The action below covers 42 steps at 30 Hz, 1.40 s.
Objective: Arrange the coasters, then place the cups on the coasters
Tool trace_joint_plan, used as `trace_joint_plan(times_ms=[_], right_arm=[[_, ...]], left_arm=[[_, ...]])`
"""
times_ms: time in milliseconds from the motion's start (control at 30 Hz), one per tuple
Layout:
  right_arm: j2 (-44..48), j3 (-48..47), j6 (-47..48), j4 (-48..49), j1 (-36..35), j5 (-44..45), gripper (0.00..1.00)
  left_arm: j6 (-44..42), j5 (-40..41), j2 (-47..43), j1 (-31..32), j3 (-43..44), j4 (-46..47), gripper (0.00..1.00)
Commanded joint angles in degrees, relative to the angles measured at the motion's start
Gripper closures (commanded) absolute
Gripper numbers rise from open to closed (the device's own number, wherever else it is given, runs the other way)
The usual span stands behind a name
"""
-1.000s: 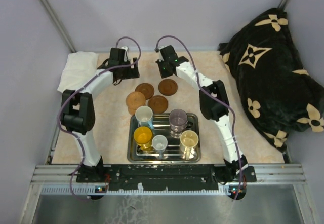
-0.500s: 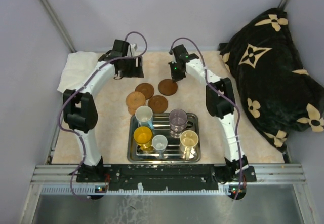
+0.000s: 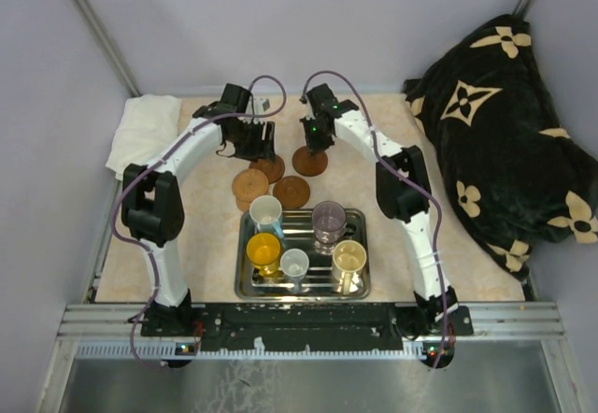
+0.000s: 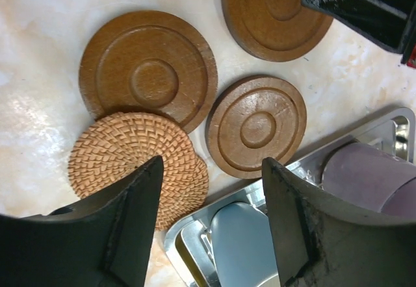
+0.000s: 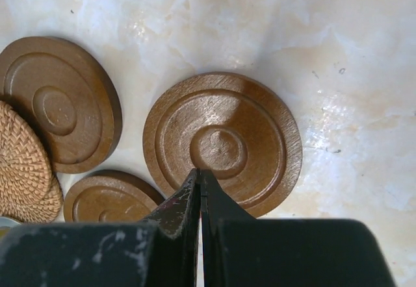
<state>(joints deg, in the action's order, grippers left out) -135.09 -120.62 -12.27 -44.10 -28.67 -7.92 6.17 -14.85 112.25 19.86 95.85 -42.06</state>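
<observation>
Several round coasters lie in a cluster behind the steel tray (image 3: 297, 228): brown wooden discs (image 3: 291, 192) (image 4: 148, 69) (image 4: 257, 124) and a woven one (image 3: 249, 185) (image 4: 133, 157) overlapping a second woven one. My left gripper (image 3: 252, 142) (image 4: 211, 163) hangs open above them with nothing between its fingers. My right gripper (image 3: 313, 140) (image 5: 198, 173) is shut, its tip over the centre of the back right coaster (image 3: 310, 162) (image 5: 222, 143). The cups stand in the tray: light blue (image 3: 265, 212) (image 4: 244, 248), purplish (image 3: 328, 219), yellow (image 3: 263, 249), small grey-white (image 3: 294, 263), cream (image 3: 348, 259).
A folded white cloth (image 3: 145, 128) lies at the back left corner. A black blanket with cream flowers (image 3: 505, 123) is heaped along the right side. Grey walls close the back and sides of the marbled table (image 3: 439, 226).
The left gripper has swung right and nearer, from beside the cloth to above the coasters. The right gripper has moved nearer and come down over the back right coaster.
</observation>
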Motion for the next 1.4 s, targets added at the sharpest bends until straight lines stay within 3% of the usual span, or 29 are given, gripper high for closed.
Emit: trace_joint_plan(times_ms=[0,433,700,1367], right_arm=[[-2.09,-2.60,-1.54,-1.77,1.39,-1.62,1.00],[-1.01,6.74,-5.10,-2.34,4.50,1.57,1.00],[-0.15,10.52,-8.15,-5.56,5.12,8.56,1.00],[9.16,24.62,-17.91,-3.97,14.19,18.63,1.00]], left_arm=[[0.06,-3.92,1.26,0.36,0.40,-1.70,0.31],[-0.24,-5.83,2.73,0.87,0.70,-2.04,0.28],[-1.44,-4.97,2.34,0.88,0.79,-2.06,0.24],[-2.08,-5.25,2.62,0.86,1.92,-1.88,0.20]])
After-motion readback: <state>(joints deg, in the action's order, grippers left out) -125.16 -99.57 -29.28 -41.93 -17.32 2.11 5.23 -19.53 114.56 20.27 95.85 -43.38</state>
